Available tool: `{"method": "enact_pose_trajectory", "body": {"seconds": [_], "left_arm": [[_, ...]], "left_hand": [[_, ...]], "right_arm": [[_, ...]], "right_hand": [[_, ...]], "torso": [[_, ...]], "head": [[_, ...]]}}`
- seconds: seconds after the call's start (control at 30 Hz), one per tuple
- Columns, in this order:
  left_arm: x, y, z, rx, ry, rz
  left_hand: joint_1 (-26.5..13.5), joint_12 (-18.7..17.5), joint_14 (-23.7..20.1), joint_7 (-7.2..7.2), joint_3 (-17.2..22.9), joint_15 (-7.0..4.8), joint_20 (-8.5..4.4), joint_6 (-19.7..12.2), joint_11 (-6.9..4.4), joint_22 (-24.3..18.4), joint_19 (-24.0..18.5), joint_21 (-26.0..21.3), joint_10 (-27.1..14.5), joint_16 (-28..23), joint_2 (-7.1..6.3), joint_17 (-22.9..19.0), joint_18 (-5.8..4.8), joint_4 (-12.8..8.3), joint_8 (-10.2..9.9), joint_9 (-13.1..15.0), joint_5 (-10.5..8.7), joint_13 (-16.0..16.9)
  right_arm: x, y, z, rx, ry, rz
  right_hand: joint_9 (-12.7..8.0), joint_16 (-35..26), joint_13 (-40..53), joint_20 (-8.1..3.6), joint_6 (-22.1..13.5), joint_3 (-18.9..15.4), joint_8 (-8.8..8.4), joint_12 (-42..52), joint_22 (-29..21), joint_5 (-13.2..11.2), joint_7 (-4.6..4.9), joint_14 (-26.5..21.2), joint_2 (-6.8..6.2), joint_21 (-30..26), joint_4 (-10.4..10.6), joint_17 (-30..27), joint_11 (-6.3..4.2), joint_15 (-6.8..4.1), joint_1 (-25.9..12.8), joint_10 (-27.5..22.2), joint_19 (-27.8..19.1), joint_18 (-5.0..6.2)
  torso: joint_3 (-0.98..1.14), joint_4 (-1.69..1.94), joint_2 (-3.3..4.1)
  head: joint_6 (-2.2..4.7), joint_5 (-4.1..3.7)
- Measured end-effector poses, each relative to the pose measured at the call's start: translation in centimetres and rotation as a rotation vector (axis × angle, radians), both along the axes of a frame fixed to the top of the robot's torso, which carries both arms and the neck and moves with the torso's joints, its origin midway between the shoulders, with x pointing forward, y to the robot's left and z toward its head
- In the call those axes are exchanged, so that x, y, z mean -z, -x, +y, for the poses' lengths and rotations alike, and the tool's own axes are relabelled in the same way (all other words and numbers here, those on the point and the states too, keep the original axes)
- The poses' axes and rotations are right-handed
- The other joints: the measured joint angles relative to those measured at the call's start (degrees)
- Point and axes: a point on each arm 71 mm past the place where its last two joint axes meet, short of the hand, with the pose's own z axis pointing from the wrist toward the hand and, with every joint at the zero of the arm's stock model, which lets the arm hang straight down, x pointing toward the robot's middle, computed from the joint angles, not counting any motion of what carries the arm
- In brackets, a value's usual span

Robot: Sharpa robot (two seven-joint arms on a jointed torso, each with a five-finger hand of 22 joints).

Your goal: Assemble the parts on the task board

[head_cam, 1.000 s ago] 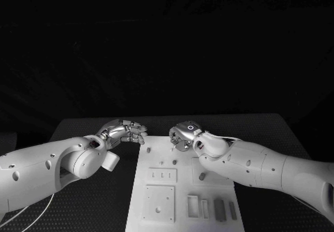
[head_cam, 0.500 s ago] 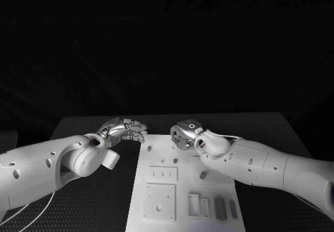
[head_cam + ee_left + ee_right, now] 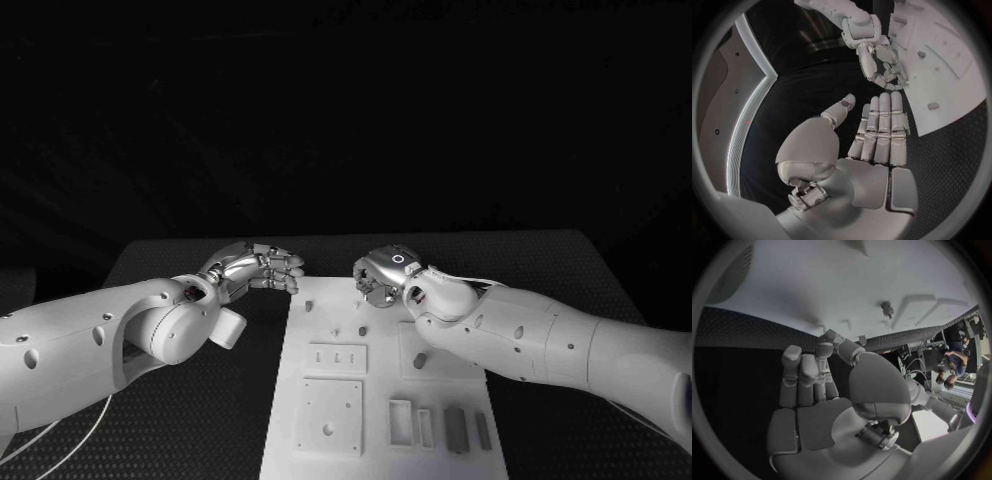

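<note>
The white task board lies lengthwise on the black table between my arms. Small grey parts sit in slots near its front right, and a short peg stands mid-board. My left hand hovers just off the board's far left corner; its fingers are stretched out, the thumb is apart, and it holds nothing. My right hand hangs over the board's far end. Its thumb tip is folded against its fingertips, with nothing visible between them. The left wrist view shows that right hand curled over the board.
A square white plate and a smaller block sit on the board's left side. A peg stands on the board nearer to me than my right hand. Black table surrounds the board.
</note>
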Motion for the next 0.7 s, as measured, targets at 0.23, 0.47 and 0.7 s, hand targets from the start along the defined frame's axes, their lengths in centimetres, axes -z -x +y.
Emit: {"method": "enact_pose_trajectory", "body": {"seconds": [0.23, 0.47, 0.7], "left_arm": [[0.0, 0.01, 0.06, -0.001, 0.0, 0.0], [-0.01, -0.01, 0.11, -0.002, -0.001, 0.0], [-0.01, -0.01, 0.15, -0.003, -0.001, 0.0]], "left_hand": [[0.0, 0.0, 0.0, 0.0, 0.0, 0.0, 0.0, 0.0, 0.0, 0.0, 0.0, 0.0, 0.0, 0.0, 0.0, 0.0, -0.01, 0.0, 0.0, 0.0, 0.0, 0.04], [0.0, 0.0, 0.0, 0.0, 0.0, 0.0, 0.0, 0.0, 0.0, 0.0, 0.0, 0.0, 0.0, 0.0, 0.0, 0.05, -0.01, 0.0, 0.0, 0.0, 0.0, 0.05], [0.0, -0.24, 0.0, 0.0, 0.0, 0.0, 0.0, 0.0, 0.0, 0.0, 0.0, 0.0, 0.0, 0.0, 0.0, 0.07, -0.01, 0.0, 0.0, 0.0, 0.0, 0.04]], "right_arm": [[0.08, 0.07, -0.02, 0.0, -0.002, 0.003], [0.38, 0.22, -0.09, 0.001, 0.002, 0.013], [0.34, 0.25, -0.11, 0.002, 0.002, 0.015]], "right_hand": [[0.0, 0.0, 0.0, 0.01, 0.0, 0.0, 0.0, 0.0, 0.0, 0.0, 0.0, 0.0, 0.0, 0.0, 0.0, 0.0, 0.0, 0.0, 0.0, 0.0, 0.0, 0.0], [0.0, 0.0, 0.0, 0.01, 0.1, -0.02, 0.0, 0.0, 0.0, -0.05, -0.1, 0.0, -0.15, 0.0, -0.02, 0.0, 0.0, 0.01, 0.14, 0.0, 0.0, 0.01], [0.0, 0.0, 0.01, 0.1, 0.1, -0.08, 0.0, 0.0, 0.0, -0.06, -0.1, -0.01, -0.15, 0.0, -0.08, 0.0, 0.21, 0.01, 0.14, 0.2, 0.09, 0.02]], "torso": [[0.03, -0.04, 0.03], [0.03, -0.03, 0.07], [0.04, -0.05, 0.09]], "head": [[-0.2, 0.16], [-0.35, 0.17], [-0.42, 0.24]]}}
